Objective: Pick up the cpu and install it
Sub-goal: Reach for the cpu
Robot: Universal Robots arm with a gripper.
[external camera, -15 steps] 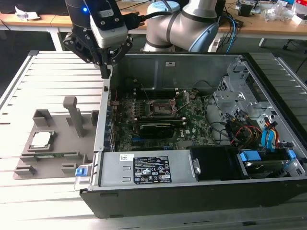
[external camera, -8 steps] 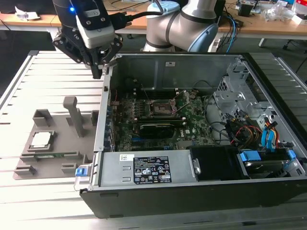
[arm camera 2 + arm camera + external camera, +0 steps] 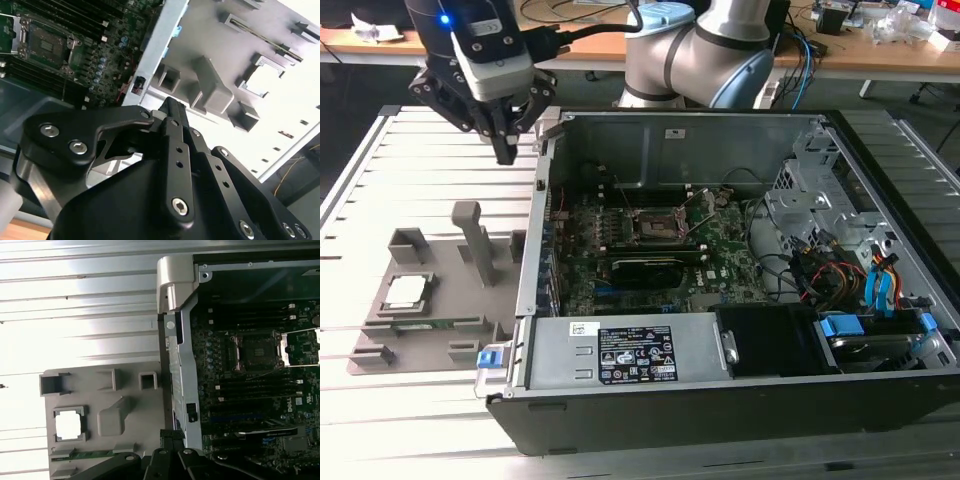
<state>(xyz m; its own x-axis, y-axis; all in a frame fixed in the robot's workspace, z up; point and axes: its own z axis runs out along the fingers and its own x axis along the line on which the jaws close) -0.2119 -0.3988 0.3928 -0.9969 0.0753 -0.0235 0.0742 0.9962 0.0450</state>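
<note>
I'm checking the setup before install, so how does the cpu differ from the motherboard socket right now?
The cpu lies outside the computer case in a grey holder tray; the socket sits on the motherboard inside it. The cpu's top is shiny silver; the socket is dark with a metal frame. Both are square and lie flat.

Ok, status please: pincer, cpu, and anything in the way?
Pincer shut, empty, high over the table beside the case. Cpu lying in its grey tray, untouched. Socket bare, path looks free.
</note>
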